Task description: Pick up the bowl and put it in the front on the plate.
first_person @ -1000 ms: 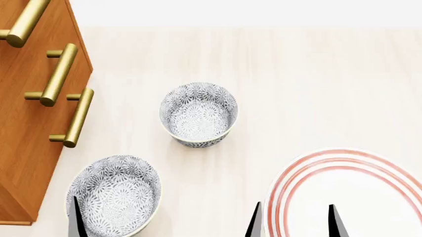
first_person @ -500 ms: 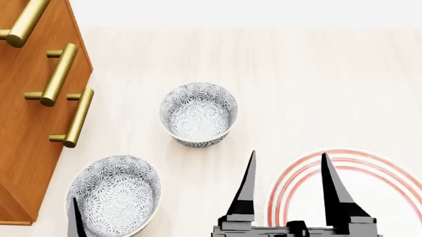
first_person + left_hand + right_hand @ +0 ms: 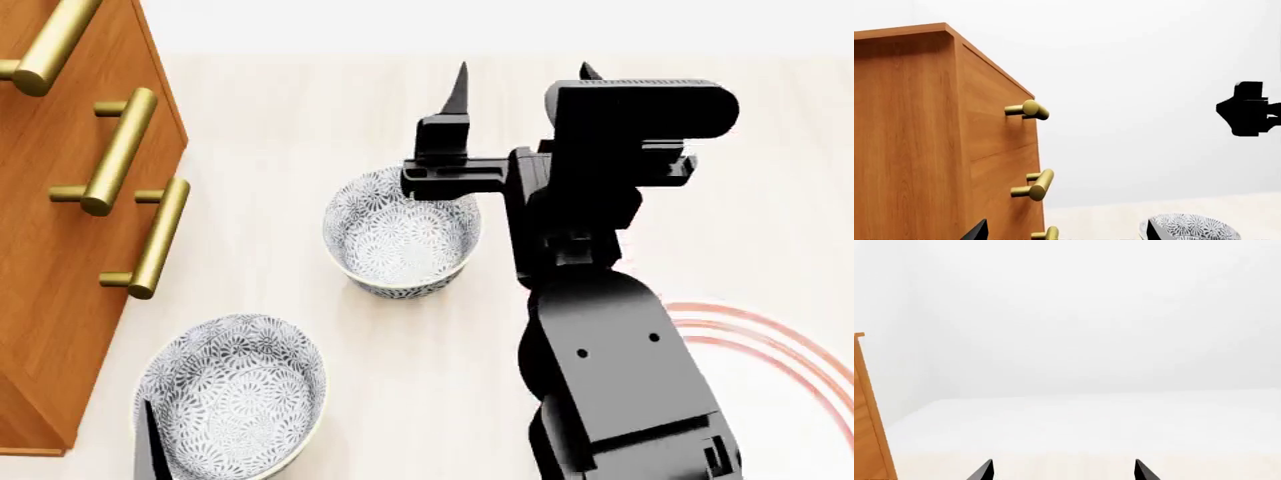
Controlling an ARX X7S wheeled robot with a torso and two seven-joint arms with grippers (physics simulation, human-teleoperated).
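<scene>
The bowl (image 3: 402, 232) stands upright, mouth up, round with no long axis, on the pale table (image 3: 694, 150) behind a second bowl (image 3: 234, 395) and left of the plate (image 3: 787, 370). The right gripper (image 3: 523, 85) reaches forward above it, fingers wide apart and empty. The left gripper (image 3: 1064, 231) is also spread.

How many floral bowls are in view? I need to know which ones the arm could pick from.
2. One white, grey-blue floral bowl sits mid-table beside the right gripper's fingers; another lies nearer the robot, by the wooden drawer cabinet. More may be hidden behind the black right arm.
</scene>
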